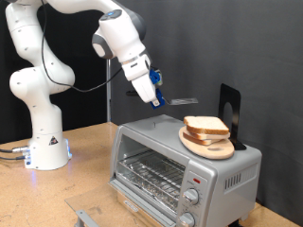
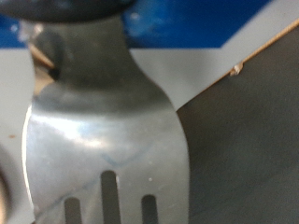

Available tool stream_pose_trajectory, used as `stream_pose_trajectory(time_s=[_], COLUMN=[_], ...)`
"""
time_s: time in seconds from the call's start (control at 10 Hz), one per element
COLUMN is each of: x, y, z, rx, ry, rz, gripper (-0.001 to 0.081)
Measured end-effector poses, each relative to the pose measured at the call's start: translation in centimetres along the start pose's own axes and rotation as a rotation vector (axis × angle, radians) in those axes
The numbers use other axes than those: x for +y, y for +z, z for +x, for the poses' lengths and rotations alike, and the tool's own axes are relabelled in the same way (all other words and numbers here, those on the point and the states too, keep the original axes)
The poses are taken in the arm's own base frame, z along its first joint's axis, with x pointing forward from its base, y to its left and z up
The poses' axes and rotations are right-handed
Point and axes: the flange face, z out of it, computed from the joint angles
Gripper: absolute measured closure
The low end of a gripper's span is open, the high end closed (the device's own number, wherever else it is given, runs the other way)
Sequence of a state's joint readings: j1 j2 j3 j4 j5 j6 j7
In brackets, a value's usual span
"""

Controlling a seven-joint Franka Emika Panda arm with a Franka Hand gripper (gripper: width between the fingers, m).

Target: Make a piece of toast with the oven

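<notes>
oven (image 1: pixel 180 170): silver-grey countertop unit, lower centre to lower right of the exterior view, nearest the camera. glass door folded down open, wire rack (image 1: pixel 151 173) visible inside, nothing seen lying on the rack. two round knobs (image 1: pixel 192 208) stacked on the panel at its right end, a small red mark above them.

round wooden plate (image 1: pixel 210 145): rests on the oven's top, toward the right of the frame.

piece of toast (image 1: pixel 205 125): pale slice with tan crust, lying on the plate on the oven's roof; it sits atop another matching slice, the two stacked and slightly offset.

dark upright stand (image 1: pixel 230 112): just behind the plate, at the right of the frame.

gripper (image 1: pixel 153 95): centre of the exterior view, above the oven's top and to the left of the plate, apart from the bread. the fingers (image 1: pixel 150 92) are closed on the handle of a metal spatula (image 1: pixel 175 100); the blade juts toward the right of the frame, level, short of the toast and above the oven roof. the wrist view is filled by the slotted spatula blade (image 2: pixel 103 140), blurred, with blue finger parts at the frame's upper edge.

arm (image 1: pixel 57 57): white, rising from a base at the left of the frame and arching across the upper left.

table (image 1: pixel 66 194): wooden surface under oven and arm base.
</notes>
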State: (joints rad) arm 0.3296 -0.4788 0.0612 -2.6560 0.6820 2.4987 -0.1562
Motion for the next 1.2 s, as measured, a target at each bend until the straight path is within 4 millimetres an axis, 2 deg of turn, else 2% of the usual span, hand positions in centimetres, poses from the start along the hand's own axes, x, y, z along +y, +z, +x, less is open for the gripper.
stream_pose_trajectory(time_s=[0.2, 0.5, 0.9, 1.0, 1.2], x=[2.0, 6.1, 12.0, 12.7, 12.4], y=[-1.8, -4.5, -7.0, -7.4, -7.2], z=[-0.2, -1.1, -2.1, -2.2, -2.0], rx=[0.044, 0.110, 0.131, 0.133, 0.110], ry=[0.069, 0.182, 0.314, 0.330, 0.310], rz=[0.019, 0.006, -0.048, -0.043, -0.062], gripper=[0.0416, 0.0416, 0.0416, 0.0416, 0.0416])
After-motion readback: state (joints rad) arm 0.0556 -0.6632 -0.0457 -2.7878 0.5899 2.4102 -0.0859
